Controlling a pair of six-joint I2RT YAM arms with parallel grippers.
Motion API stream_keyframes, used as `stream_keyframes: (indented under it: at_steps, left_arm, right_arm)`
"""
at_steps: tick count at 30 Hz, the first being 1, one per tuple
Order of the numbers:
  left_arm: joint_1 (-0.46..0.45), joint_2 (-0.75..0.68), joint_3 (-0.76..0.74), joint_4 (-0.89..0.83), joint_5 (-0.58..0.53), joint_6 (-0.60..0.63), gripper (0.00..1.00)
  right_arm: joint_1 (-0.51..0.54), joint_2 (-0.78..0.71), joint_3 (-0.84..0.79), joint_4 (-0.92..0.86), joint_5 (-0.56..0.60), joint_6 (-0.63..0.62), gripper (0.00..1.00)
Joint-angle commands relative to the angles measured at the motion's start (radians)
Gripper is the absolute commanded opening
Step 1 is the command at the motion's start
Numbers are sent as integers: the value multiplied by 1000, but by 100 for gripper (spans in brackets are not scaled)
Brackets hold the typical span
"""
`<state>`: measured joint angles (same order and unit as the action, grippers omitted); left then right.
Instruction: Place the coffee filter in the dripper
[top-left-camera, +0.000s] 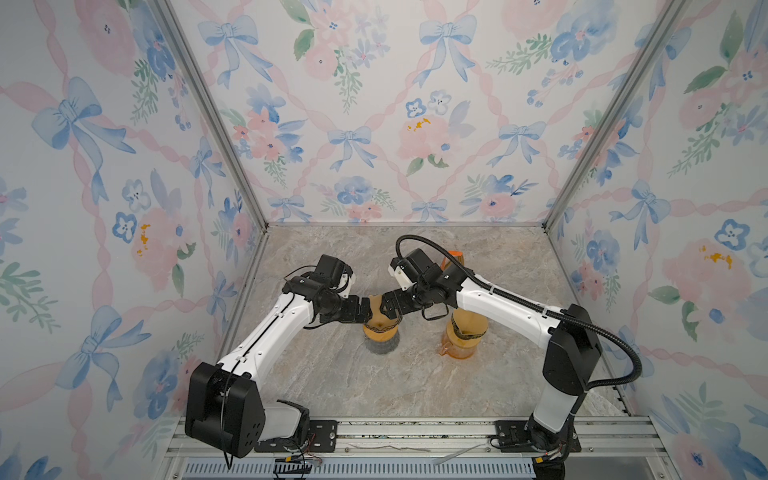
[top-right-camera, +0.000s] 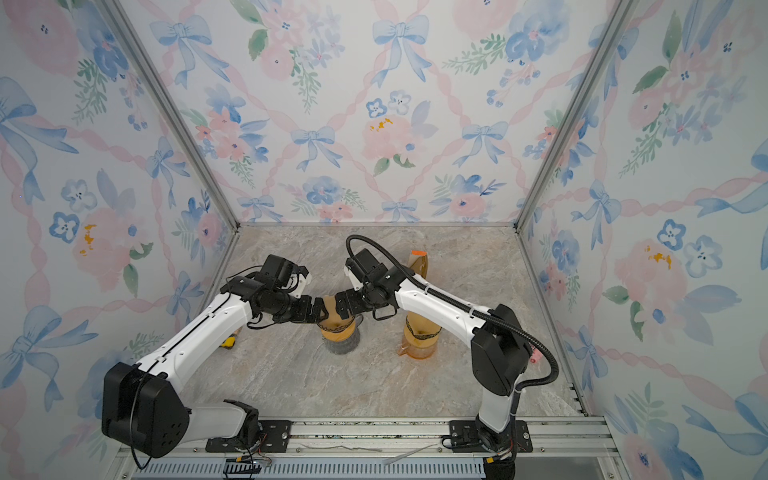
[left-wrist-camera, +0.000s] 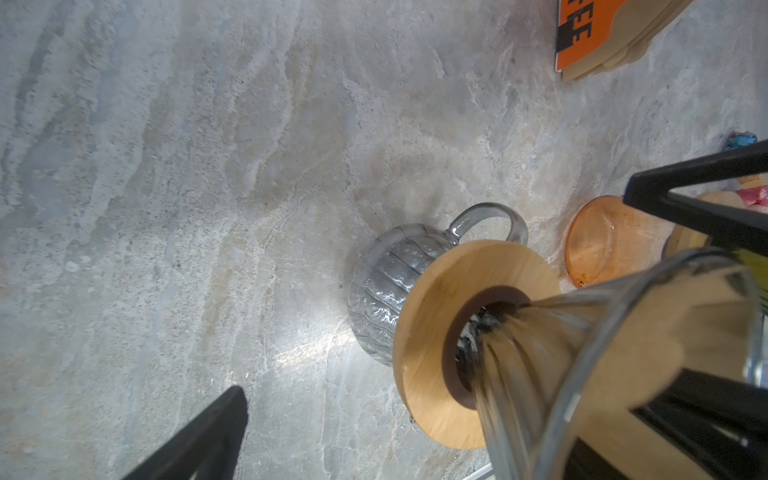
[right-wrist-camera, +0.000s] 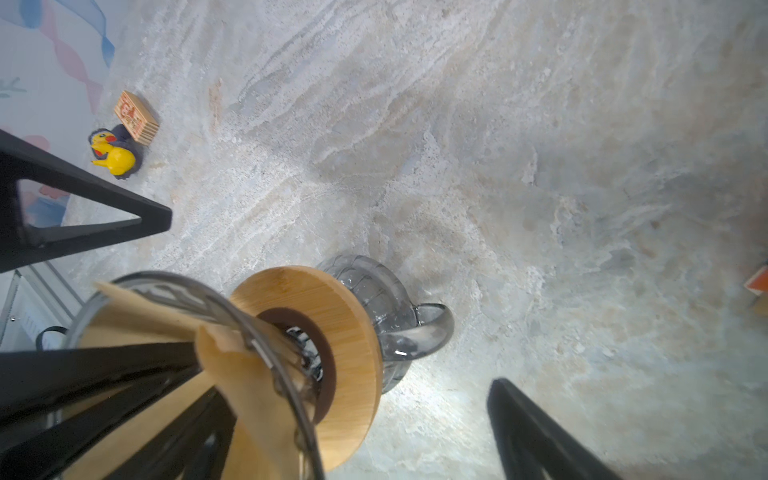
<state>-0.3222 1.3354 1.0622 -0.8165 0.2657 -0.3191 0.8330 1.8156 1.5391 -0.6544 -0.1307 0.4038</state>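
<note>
We judge the task nearly done. The brown paper coffee filter (right-wrist-camera: 245, 386) sits inside the clear glass cone dripper with a round wooden collar (left-wrist-camera: 432, 316). The dripper stands on a ribbed clear glass jug (left-wrist-camera: 386, 282) with a loop handle, on the marble-patterned tabletop (top-left-camera: 415, 382). In both top views the two arms meet over the dripper. The left pincer (top-left-camera: 363, 311) and the right pincer (top-left-camera: 390, 306) each have their fingers wide apart, clamped on nothing. In the right wrist view black fingers cross the mouth of the cone, and we cannot tell whether they brush the paper.

What is left, in our judgement, is the seating. One edge of the filter folds out over the glass rim instead of lying flush against the inner wall, so it likely wants a gentle press down.

The paper is thin, matte and creased, and should buckle easily. The cone is smooth, hard glass with fine ribs running down to its neck. The collar is pale grained wood with a dark ring inside. The jug's wall is moulded in bulging ridges. Near it stands an orange translucent jug (top-left-camera: 461, 336).
</note>
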Motion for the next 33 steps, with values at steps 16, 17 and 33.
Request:
stream_keyframes:
  at_steps: [16,17,33]
  left_arm:
    - [-11,-22,6,1,40,-17,98]
    - [-9,-29,13,5,63,-17,98]
    - [-14,-14,-15,50,39,-20,98]
  right_arm:
    - [21,17,31,-90,108,-22,96]
    - [26,18,37,-94,107,-27,96]
    - [49,20,58,-108,124,-35,96]
